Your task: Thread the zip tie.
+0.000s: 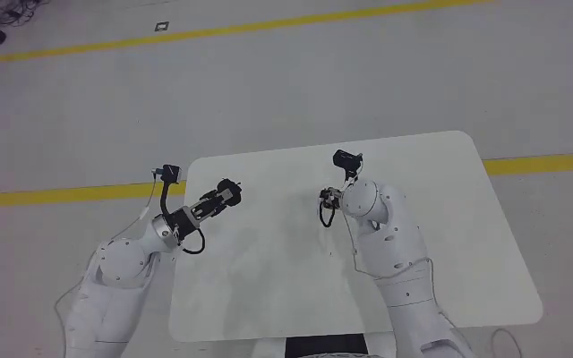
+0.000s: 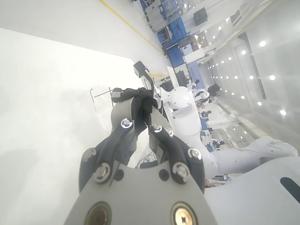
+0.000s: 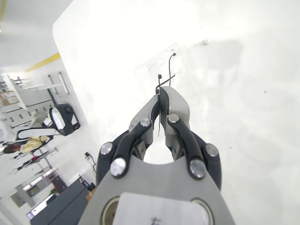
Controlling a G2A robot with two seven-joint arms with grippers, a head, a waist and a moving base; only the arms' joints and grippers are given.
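Over the middle of the table [image 1: 430,268], I have the right gripper [image 3: 160,93] clenched on the zip tie [image 3: 159,80], its strap pinched edge-on between the pads, one end poking past the fingertips and the other trailing back between the fingers. My left gripper [image 2: 140,100] sits well apart from it, jaws pressed together with something dark bunched at the tips; I cannot tell whether it grips anything. My worry is the strap: it looks thin and slick, so it could twist or slide in the pads as the arms meet, and the end would then miss the head's small slot. I count two grippers, one table, and one tie for certain; a second thin black strand [image 3: 169,66] curves beyond the fingertips, and I cannot say whether it is another tie
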